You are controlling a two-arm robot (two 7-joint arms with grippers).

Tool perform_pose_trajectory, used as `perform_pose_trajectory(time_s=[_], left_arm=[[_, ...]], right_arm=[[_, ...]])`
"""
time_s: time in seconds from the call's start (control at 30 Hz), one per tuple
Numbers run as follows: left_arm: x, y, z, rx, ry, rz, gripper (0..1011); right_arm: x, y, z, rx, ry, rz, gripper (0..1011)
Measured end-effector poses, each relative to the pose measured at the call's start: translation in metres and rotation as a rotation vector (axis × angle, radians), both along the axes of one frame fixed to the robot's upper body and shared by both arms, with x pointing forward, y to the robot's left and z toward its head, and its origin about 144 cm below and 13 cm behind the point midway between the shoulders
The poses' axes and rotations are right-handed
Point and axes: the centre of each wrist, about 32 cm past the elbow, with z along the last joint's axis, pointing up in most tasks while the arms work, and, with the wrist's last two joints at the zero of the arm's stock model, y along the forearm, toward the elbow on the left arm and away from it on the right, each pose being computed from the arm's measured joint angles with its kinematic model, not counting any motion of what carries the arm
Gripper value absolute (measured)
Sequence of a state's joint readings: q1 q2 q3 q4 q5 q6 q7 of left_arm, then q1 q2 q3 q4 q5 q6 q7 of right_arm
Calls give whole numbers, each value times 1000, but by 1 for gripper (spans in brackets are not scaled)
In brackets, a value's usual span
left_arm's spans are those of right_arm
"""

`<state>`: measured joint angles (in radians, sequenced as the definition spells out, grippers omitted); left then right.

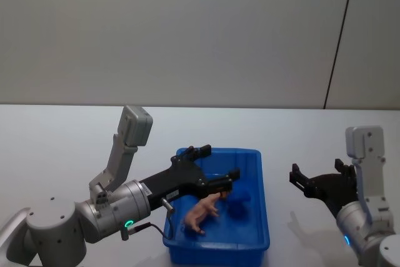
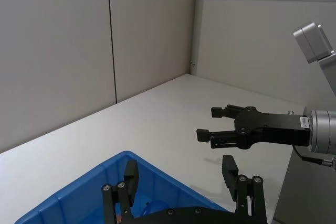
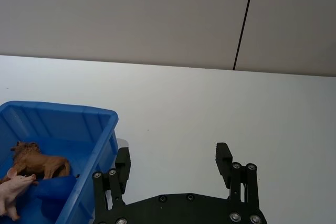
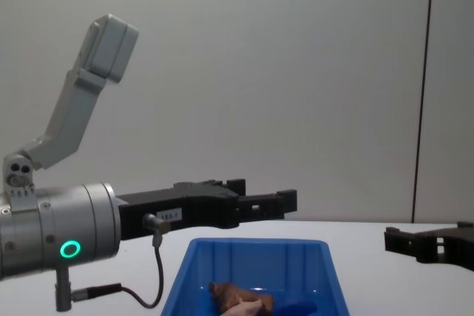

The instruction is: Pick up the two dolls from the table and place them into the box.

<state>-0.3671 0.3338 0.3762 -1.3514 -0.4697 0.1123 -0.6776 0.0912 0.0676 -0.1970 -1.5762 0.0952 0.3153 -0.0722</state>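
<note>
The blue box (image 1: 263,212) stands on the white table (image 1: 62,142) in front of me. Inside it lie a pale pink doll (image 1: 201,214) and a blue doll (image 1: 238,208). The right wrist view also shows a brown four-legged doll (image 3: 40,161) beside the pink doll (image 3: 12,192) and the blue doll (image 3: 51,188). My left gripper (image 1: 217,164) hovers open and empty over the box's far half. My right gripper (image 1: 317,171) hangs open and empty above the table, right of the box.
A grey partition wall runs along the table's far edge. Bare tabletop (image 3: 210,103) spreads to the right of and behind the box (image 3: 97,142). From the left wrist, the right gripper (image 2: 216,125) shows beyond the box's corner (image 2: 123,157).
</note>
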Motion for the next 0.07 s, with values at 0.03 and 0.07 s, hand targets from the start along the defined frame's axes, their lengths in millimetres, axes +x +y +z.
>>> perform_pose_trajectory(time_s=[0.03, 0.07], left_arm=[[0, 0, 0, 0, 0, 0, 1001], [0, 0, 0, 0, 0, 0, 1001]], right_arm=[[0, 0, 0, 0, 0, 0, 1001], [0, 0, 0, 0, 0, 0, 1001]])
